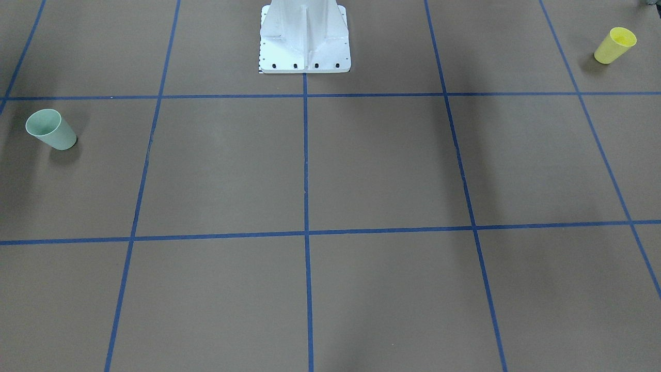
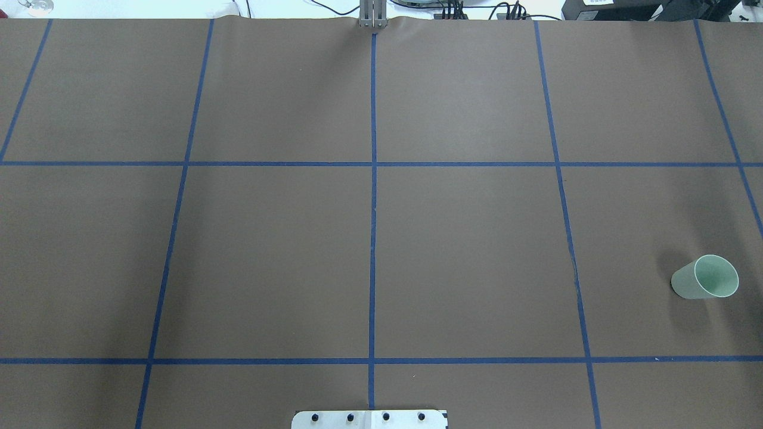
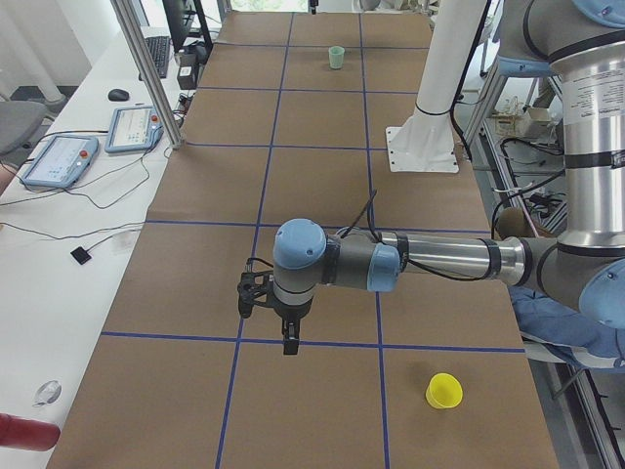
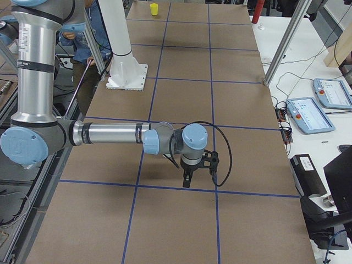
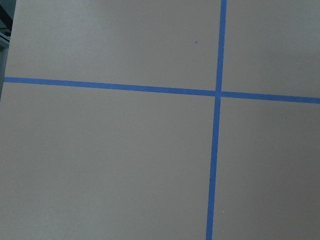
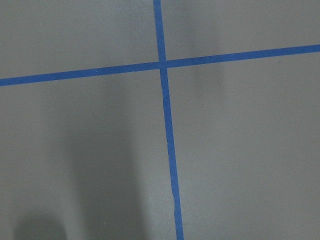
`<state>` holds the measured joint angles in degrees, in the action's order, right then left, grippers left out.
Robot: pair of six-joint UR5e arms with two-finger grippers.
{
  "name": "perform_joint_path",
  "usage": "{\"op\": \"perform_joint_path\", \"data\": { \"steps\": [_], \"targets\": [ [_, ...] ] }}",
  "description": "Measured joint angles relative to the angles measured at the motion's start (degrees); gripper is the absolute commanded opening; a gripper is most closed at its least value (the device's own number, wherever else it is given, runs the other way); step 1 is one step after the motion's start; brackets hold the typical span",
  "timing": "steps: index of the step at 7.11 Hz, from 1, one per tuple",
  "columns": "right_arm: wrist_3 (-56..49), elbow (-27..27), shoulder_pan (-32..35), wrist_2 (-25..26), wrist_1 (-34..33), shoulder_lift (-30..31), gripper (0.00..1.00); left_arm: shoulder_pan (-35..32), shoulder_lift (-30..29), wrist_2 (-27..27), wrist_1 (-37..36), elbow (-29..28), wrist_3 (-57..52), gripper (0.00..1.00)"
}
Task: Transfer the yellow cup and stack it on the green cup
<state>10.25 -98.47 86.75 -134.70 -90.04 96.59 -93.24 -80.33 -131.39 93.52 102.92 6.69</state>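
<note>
The yellow cup (image 1: 614, 45) stands upright, mouth up, near the table's corner on my left side; it also shows in the exterior left view (image 3: 444, 391) and, far off, in the exterior right view (image 4: 154, 8). The green cup (image 1: 50, 130) stands upright at the opposite end, on my right side, and also shows in the overhead view (image 2: 705, 277) and the exterior left view (image 3: 336, 57). My left gripper (image 3: 273, 322) hangs above the table, left of the yellow cup and apart from it. My right gripper (image 4: 199, 175) hangs above bare table. I cannot tell whether either is open or shut.
The brown table is marked with a blue tape grid (image 2: 373, 164). The white robot base (image 1: 304, 39) stands at mid-table. Teach pendants (image 3: 137, 127) and cables lie on the white bench beyond the far edge. Both wrist views show only table and tape.
</note>
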Motion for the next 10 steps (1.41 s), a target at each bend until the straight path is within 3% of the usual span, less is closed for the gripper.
{"op": "perform_joint_path", "data": {
  "steps": [7,8,10],
  "targets": [
    [0.06,-0.18,-0.09,-0.64,0.25,0.01,1.00,1.68,1.00,-4.19,-0.01,0.07,4.59,1.00],
    [0.04,-0.17,-0.09,-0.65,0.25,0.00,1.00,3.50,0.82,-4.19,1.38,0.08,12.25,1.00],
    [0.03,-0.17,-0.09,-0.79,0.35,0.05,1.00,12.29,-0.73,-1.06,8.98,-0.30,37.46,1.00]
  ]
}}
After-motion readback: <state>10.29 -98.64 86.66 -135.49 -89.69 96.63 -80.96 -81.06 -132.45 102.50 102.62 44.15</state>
